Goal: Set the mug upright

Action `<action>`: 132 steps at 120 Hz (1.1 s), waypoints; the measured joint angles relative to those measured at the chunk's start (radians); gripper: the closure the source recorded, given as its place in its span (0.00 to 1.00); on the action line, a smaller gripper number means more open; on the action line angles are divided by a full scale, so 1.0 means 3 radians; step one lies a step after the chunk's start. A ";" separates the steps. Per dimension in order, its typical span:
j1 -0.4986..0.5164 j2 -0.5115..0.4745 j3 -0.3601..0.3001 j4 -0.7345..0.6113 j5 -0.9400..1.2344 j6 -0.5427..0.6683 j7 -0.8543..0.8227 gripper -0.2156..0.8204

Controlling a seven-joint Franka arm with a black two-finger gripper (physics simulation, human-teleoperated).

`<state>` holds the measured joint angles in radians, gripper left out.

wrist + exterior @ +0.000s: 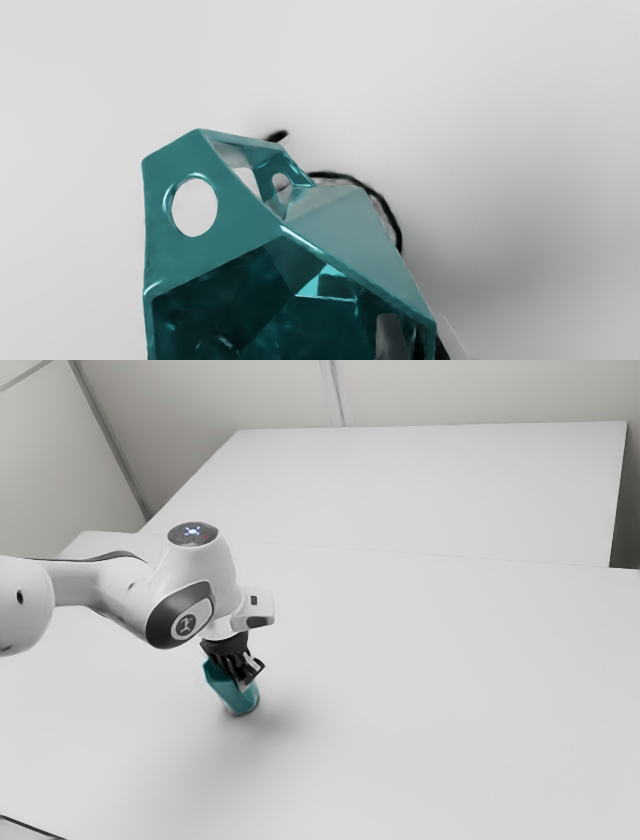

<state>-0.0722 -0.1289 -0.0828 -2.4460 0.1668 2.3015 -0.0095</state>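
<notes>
In the exterior view, left of centre, a teal faceted mug (237, 700) is at a flat white counter (450, 700), contact unclear. Your black two-finger claw (247, 677) straddles its wall, one finger inside. Behind lies a white rectangular tabletop (430, 480).

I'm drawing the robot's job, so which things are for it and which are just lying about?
For the job:
- teal mug, upright
- gripper, at the mug
- front table

Just there:
- back table
- dark-edged thing in the exterior view's lower-left corner, unclear what
</notes>
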 joint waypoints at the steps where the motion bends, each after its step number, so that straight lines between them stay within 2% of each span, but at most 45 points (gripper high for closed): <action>1: 0.0000 0.0000 0.0000 0.0000 -0.0001 0.0000 -0.0002 0.86; 9: 0.0000 -0.0014 0.0000 -0.0005 -0.0005 0.0002 -0.0017 0.78; 27: -0.0002 -0.0069 -0.0005 -0.0013 -0.0015 0.0005 -0.0045 0.51; 48: -0.0004 -0.0160 -0.0036 -0.0004 -0.0034 -0.0012 -0.0070 0.35; 67: -0.0005 -0.0242 -0.0081 0.0046 -0.0063 -0.0105 -0.0082 0.28; 87: 0.0000 -0.0278 -0.0090 0.0268 -0.0242 -0.0382 -0.0088 0.25; 132: 0.0027 0.0031 -0.0084 0.1110 -0.0405 -0.1115 -0.0093 0.23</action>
<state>-0.0642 -0.1195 -0.1078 -2.1130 0.0453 1.9670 -0.0374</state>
